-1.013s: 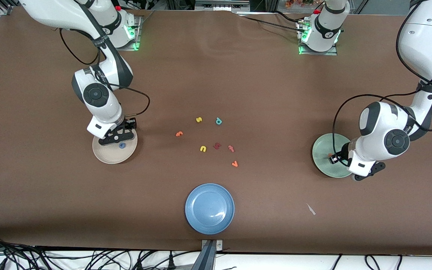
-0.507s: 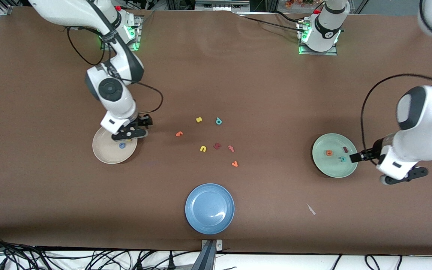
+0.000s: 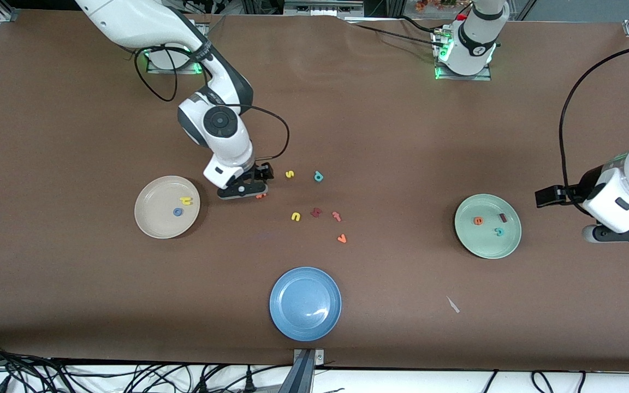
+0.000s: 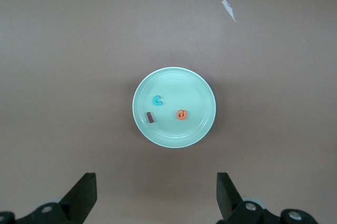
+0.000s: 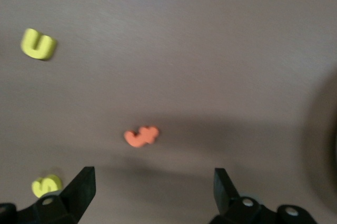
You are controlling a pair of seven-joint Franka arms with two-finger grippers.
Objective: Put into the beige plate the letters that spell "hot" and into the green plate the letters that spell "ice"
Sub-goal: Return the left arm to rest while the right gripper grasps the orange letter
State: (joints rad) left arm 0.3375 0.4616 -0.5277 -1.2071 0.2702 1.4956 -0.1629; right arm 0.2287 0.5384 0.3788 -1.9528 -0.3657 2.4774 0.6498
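Observation:
The beige plate [image 3: 153,221] holds the yellow h [image 3: 185,201] and the blue o [image 3: 178,212]. The orange t [image 3: 261,195] lies on the table among the loose letters. My right gripper [image 3: 243,190] hovers open just over it, and the t [image 5: 141,136] shows a little ahead of the empty right gripper [image 5: 152,195]. The green plate [image 3: 484,245] holds the orange e [image 3: 478,220], dark red i [image 3: 503,217] and teal c [image 3: 499,231]. My left gripper [image 3: 616,233] is raised over the table beside that plate, toward the left arm's end. The left gripper [image 4: 157,197] is open and empty.
Loose letters lie mid-table: yellow s [image 3: 289,174], teal p [image 3: 318,176], yellow u [image 3: 295,216], a dark red letter [image 3: 316,212], a pinkish-red letter [image 3: 337,216] and orange v [image 3: 341,238]. A blue plate [image 3: 305,322] sits nearest the front camera. A white scrap [image 3: 452,304] lies nearby.
Both grippers opened and left their plates. The right arm swung from the beige plate to over the orange t. The left arm lifted away from the green plate toward its own end.

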